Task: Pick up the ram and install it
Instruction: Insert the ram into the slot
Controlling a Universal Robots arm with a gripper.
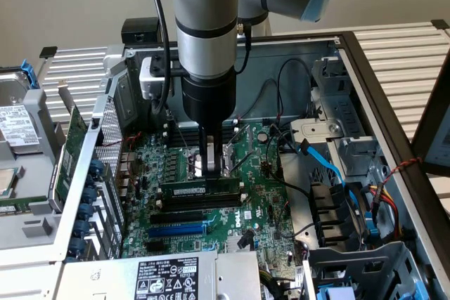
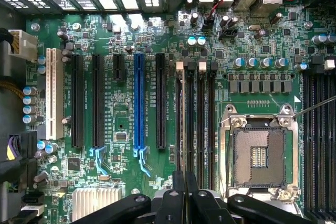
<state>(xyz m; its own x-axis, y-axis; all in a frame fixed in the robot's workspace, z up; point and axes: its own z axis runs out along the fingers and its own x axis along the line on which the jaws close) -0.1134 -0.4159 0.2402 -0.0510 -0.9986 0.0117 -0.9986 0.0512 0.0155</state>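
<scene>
My gripper (image 1: 211,168), clenched, hangs directly over the middle of the ram (image 1: 184,192), which stands on edge in the board (image 1: 256,205), long axis across the exterior view; contact I cannot tell

The arm (image 1: 204,12) is sheathed in smooth, brushed silver metal. The tool (image 2: 185,178) is finished in matt black. The ram (image 1: 200,191) is made of green circuit board and labelled in matt white. The case (image 1: 316,46) is formed of dull grey sheet metal.

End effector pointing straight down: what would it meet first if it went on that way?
Probably the ram, standing in a slot directly under the end effector; whether they already touch is unclear.
</scene>
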